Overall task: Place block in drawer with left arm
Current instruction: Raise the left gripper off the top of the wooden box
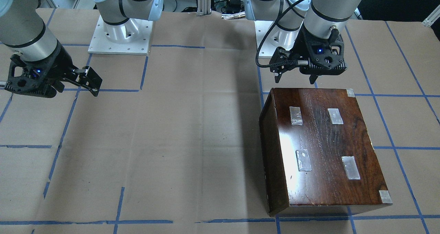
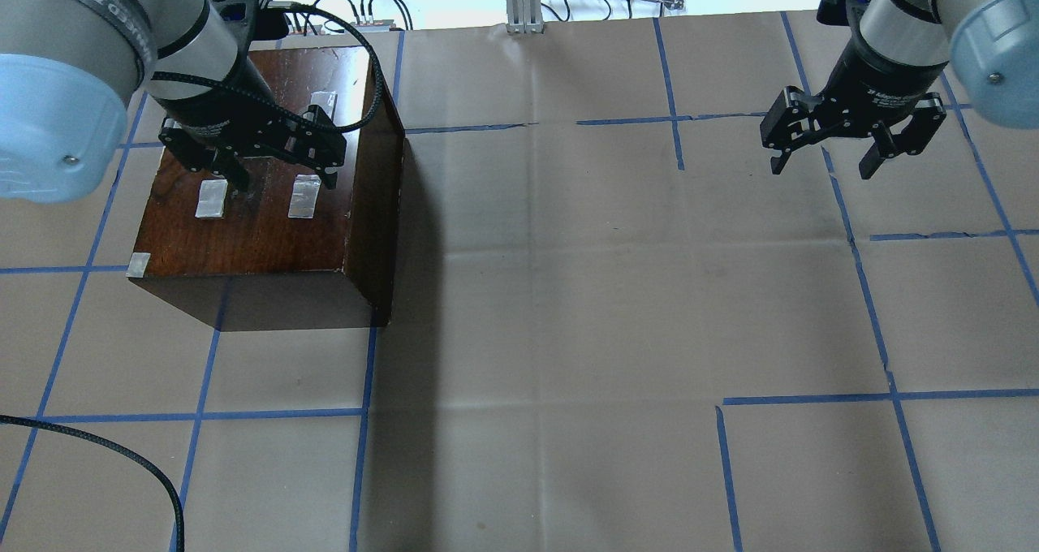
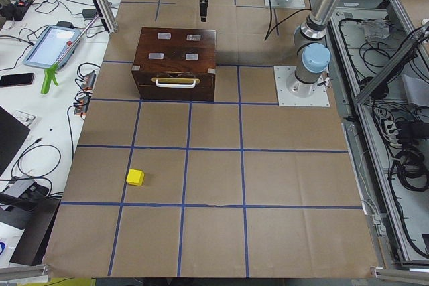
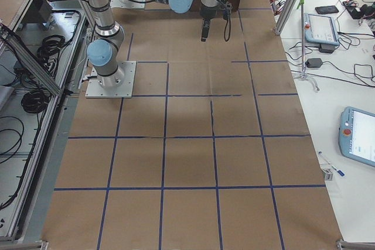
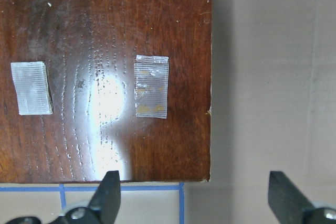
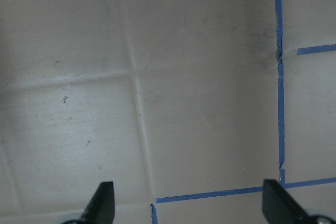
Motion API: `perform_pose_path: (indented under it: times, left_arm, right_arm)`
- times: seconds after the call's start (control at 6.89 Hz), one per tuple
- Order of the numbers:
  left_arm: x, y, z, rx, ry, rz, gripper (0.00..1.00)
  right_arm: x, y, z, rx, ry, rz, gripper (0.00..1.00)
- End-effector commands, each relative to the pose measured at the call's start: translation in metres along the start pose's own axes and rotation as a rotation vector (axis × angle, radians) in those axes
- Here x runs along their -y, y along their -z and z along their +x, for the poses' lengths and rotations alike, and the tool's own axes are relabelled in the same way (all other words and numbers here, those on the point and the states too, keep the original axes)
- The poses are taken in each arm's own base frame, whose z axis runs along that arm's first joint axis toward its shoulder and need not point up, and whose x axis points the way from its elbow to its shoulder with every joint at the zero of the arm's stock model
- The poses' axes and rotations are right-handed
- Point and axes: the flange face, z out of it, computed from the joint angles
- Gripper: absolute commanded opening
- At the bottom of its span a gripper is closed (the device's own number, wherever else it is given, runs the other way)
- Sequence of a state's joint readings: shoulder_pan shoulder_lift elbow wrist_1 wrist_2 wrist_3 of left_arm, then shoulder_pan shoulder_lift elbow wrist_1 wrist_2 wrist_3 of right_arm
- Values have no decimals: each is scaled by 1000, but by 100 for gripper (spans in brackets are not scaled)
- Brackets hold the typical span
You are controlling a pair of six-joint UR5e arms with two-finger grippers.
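Note:
The yellow block (image 3: 135, 177) shows only in the exterior left view, on the paper far in front of the box's drawer side. The dark-brown wooden box (image 2: 260, 203) with grey tape patches stands on the table; it also shows in the front-facing view (image 1: 319, 148). Its drawer (image 3: 175, 84) is shut, with a pale handle on the front. My left gripper (image 2: 284, 183) is open and empty, hovering above the box's top near one corner (image 5: 195, 192). My right gripper (image 2: 822, 168) is open and empty above bare paper (image 6: 186, 203), far from the box.
Brown paper with a blue tape grid (image 2: 674, 122) covers the table. A black braided arm cable (image 2: 105, 446) hangs at the near left. The arm bases (image 1: 120, 34) stand at the table's robot side. Benches with tablets and cables (image 3: 53, 45) flank the table.

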State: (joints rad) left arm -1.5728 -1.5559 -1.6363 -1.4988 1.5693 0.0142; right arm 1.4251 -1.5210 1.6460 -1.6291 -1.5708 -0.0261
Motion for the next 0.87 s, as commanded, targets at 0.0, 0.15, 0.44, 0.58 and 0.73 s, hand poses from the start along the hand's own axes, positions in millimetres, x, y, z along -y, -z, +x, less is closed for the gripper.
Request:
perform_pose_path:
  times: [0.0, 0.15, 0.44, 0.58, 0.73]
  left_arm:
    - [1, 0, -1, 2, 1, 0, 99]
    - [3, -1, -3, 0, 4, 3, 99]
    - [10, 7, -9, 1, 18, 20, 99]
    - [13, 9, -20, 2, 37, 28, 99]
    - [20, 8, -48, 5, 92, 26, 99]
  right_arm:
    - [0, 0, 0, 0, 0, 1, 100]
    - [0, 0, 0, 0, 0, 1, 100]
    - [0, 0, 0, 0, 0, 1, 100]
    - [0, 0, 0, 0, 0, -1, 100]
    - [0, 0, 0, 0, 0, 1, 100]
